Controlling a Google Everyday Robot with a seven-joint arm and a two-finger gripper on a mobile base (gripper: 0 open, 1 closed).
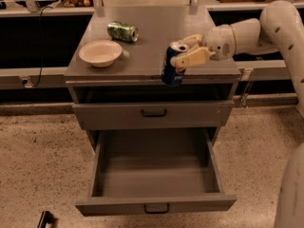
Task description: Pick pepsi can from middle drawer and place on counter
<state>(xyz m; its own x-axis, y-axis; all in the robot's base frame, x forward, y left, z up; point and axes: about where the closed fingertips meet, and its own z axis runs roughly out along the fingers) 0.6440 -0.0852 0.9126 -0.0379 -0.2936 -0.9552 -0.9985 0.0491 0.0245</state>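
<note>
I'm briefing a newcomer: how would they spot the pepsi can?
Find the grey counter. At its front edge, right of the bowl, the gripper holds the pepsi can. It is dark blue, unlike the green can lying on its side.

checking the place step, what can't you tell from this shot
- Camera view: how far the pepsi can hangs before the counter's front edge; one angle cannot settle it.
- The can's right side, covered by the gripper at that edge, shut on it.
- The open slot under the counter: too dark.

A green soda can [122,31] lies tipped just behind a pale bowl [100,52].
</note>
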